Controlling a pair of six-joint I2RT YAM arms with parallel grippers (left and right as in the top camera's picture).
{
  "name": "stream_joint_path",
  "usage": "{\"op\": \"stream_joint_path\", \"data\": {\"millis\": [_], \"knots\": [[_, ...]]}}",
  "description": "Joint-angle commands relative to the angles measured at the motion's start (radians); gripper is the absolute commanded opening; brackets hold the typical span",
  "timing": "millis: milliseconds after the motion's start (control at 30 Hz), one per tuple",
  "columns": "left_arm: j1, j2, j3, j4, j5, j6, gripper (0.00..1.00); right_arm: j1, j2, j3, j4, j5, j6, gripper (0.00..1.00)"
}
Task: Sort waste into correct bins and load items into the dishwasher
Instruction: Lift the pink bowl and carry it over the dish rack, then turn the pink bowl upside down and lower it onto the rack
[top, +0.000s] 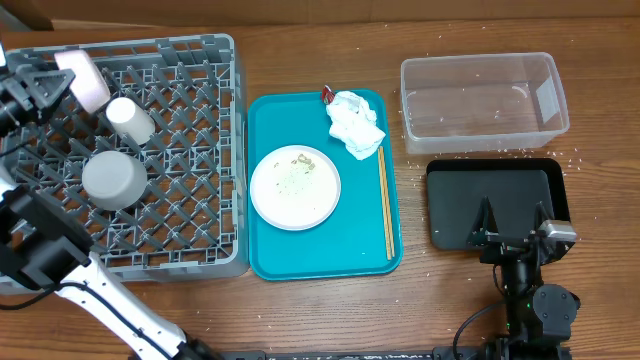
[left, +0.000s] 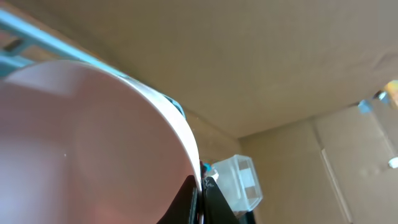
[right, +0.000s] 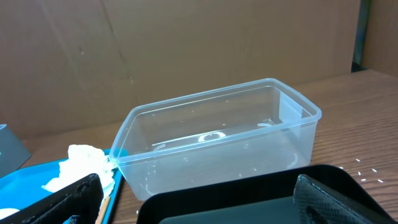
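2 vessels in rack (top: 238, 150): cup (top: 130, 118), grey bowl (top: 113, 180); left claw (left: 200, 198) grips pale bowl (top: 88, 78); right claw (top: 514, 224) released.

A brown wooden table (top: 330, 310) is laid out below, and plain brown cardboard panels (right: 155, 50) are seen standing behind it.

My left: dish rack (top: 190, 205) holding cup (top: 130, 118) and bowl (top: 113, 180). Centre: serving tray (top: 300, 250) carrying plate (top: 295, 187), napkin (top: 355, 125), chopsticks (top: 385, 200). My right: tub (top: 480, 62), second tray (top: 490, 195) before it.
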Motion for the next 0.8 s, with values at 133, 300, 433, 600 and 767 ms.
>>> {"op": "stream_joint_path", "data": {"millis": [133, 300, 433, 600, 767], "knots": [[0.036, 0.064, 0.002, 0.002, 0.1, -0.013, 0.08, -0.003, -0.01, -0.01, 0.006, 0.009, -0.001, 1.0], [0.039, 0.093, 0.002, -0.001, 0.093, -0.031, 0.07, -0.003, -0.01, -0.01, 0.006, 0.009, -0.001, 1.0], [0.052, 0.097, 0.002, -0.044, 0.003, -0.117, 0.08, -0.003, -0.01, -0.011, 0.006, 0.009, 0.0, 1.0], [0.09, 0.096, 0.002, -0.106, -0.018, -0.145, 0.15, -0.003, -0.01, -0.01, 0.006, 0.009, -0.001, 1.0], [0.135, 0.095, 0.004, -0.216, -0.052, -0.145, 0.47, -0.003, -0.01, -0.01, 0.006, 0.009, -0.001, 1.0]]}}
